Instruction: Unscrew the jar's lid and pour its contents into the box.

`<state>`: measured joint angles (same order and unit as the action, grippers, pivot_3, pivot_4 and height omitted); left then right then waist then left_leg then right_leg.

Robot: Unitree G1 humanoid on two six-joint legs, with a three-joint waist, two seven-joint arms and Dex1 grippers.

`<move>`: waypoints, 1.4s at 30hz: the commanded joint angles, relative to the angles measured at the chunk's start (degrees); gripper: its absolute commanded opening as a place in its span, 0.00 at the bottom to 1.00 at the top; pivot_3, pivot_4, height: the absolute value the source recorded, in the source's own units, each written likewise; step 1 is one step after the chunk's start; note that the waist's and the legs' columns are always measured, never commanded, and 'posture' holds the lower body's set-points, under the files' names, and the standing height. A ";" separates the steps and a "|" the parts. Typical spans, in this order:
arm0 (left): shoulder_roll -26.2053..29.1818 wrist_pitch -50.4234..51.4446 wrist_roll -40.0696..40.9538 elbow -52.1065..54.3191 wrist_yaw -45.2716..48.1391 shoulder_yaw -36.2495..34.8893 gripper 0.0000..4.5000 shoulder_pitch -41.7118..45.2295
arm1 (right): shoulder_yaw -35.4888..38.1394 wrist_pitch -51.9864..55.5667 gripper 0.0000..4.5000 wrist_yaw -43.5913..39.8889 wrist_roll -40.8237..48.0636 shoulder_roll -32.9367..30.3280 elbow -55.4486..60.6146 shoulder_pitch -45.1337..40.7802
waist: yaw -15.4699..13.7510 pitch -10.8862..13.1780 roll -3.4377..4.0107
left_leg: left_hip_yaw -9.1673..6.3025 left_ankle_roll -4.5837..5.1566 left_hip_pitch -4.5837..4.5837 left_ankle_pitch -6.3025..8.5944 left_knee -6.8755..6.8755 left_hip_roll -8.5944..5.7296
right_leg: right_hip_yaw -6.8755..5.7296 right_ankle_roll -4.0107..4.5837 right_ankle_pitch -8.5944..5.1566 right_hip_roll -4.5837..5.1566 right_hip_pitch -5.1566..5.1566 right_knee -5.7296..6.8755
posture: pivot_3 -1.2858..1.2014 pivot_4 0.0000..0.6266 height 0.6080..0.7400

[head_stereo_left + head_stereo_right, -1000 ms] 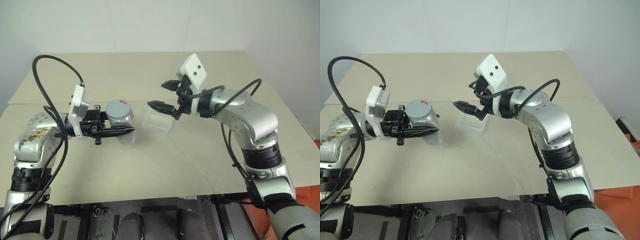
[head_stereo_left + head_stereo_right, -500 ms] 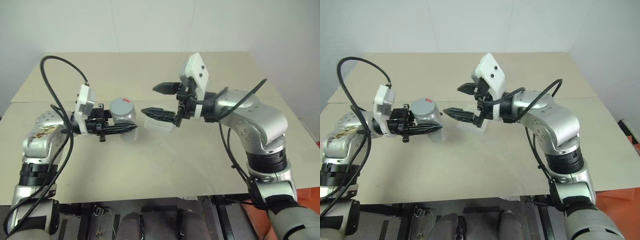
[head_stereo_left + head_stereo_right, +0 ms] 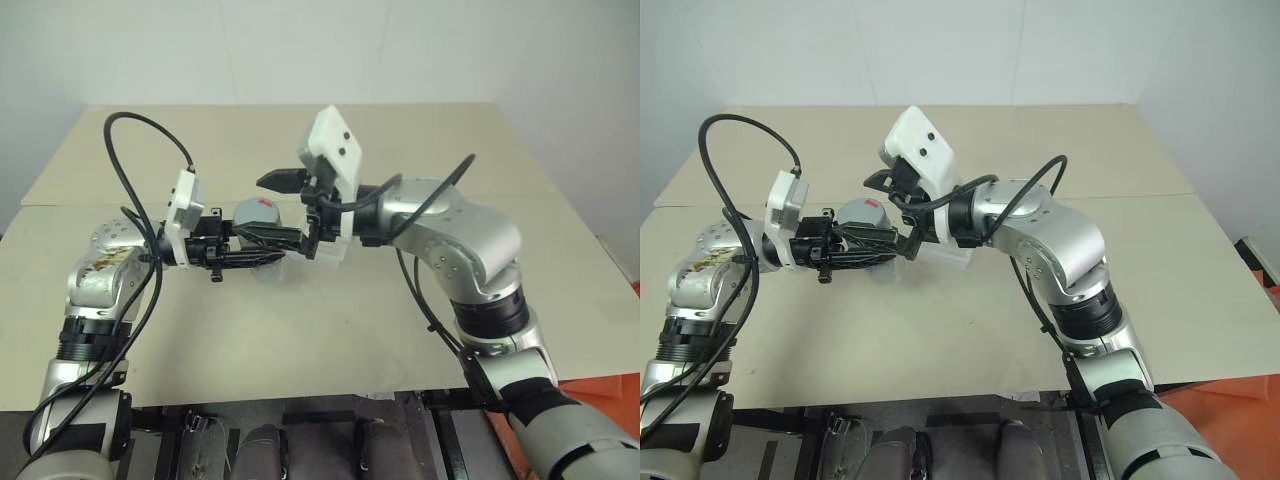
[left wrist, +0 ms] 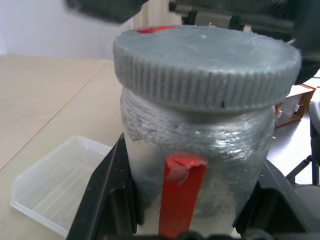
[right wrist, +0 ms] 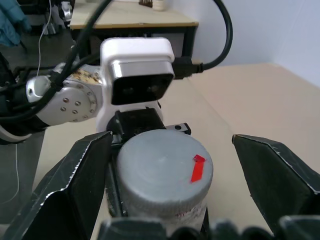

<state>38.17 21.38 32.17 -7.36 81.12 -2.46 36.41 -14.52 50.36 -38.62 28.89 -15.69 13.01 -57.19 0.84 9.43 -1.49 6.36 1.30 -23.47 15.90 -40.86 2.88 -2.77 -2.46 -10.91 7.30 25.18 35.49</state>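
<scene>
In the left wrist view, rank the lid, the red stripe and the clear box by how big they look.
1. lid, largest, though it is nearest the camera.
2. box, partly hidden behind a finger of the left gripper.
3. red stripe, smallest.

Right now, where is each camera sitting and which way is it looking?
Left eye and right eye views: on the head, looking forward and down at the table; both arms show, the left gripper holding the jar, the right gripper open around the lid.
Left wrist view: on the left wrist, looking along its fingers at the jar, the box behind.
Right wrist view: on the right wrist, looking between its fingers at the lid and the left arm.
All share the jar.
</scene>
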 commanded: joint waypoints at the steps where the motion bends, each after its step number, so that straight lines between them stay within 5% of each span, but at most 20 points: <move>1: 0.15 -1.08 0.26 0.85 0.65 -0.40 0.43 1.60 | 0.39 -2.22 0.99 -0.18 -0.98 0.92 0.47 -1.61 | 0.00 0.00 0.00 | 0.00 0.00 0.00 0.00 0.00 0.00 | 0.00 0.00 0.00 0.00 0.00 -0.01 | 0.52 0.24 1.00; 36: 1.91 -0.95 0.28 1.13 2.41 -1.46 0.43 1.16 | 7.27 -0.18 0.99 -0.94 -0.24 -9.97 3.24 4.24 | -0.08 0.00 0.00 | -0.01 0.01 -0.01 0.01 0.01 0.01 | -0.01 0.00 0.00 0.00 0.00 -0.02 | 0.52 0.24 1.00; 42: 1.77 -0.90 0.09 0.53 2.29 -1.61 0.43 1.35 | 8.73 -0.80 0.99 -6.15 3.61 -12.69 6.02 5.95 | -0.07 0.00 -0.01 | -0.01 0.02 -0.01 0.01 0.01 0.01 | 0.00 0.00 0.00 0.00 0.00 -0.04 | 0.52 0.24 1.00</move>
<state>39.66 21.38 31.58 -7.82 83.27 -3.17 36.78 -8.04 50.41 -42.88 30.10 -28.08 15.82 -50.79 0.77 9.43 -1.49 6.35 1.33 -23.48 15.91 -40.84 2.88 -2.78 -2.47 -10.92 7.31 25.18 35.44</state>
